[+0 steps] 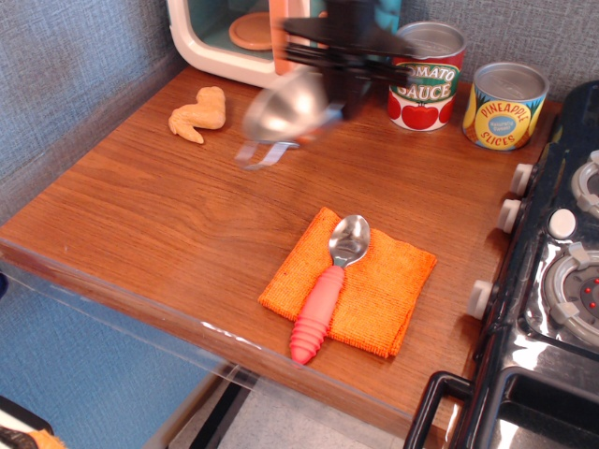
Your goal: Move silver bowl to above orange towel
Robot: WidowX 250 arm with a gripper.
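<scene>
The silver bowl [285,108] hangs in the air, tilted and motion-blurred, above the back middle of the table. My gripper [339,94] is shut on the bowl's right rim, in front of the toy microwave. The orange towel [379,290] lies flat near the table's front edge, well below and to the right of the bowl. A spoon with a silver head and red handle [328,285] lies on the towel's left half.
A tan chicken-wing toy [198,114] lies at the back left. A toy microwave [234,37] stands at the back. A tomato sauce can [426,79] and a pineapple can [505,105] stand at the back right. A black stove [562,262] borders the right edge.
</scene>
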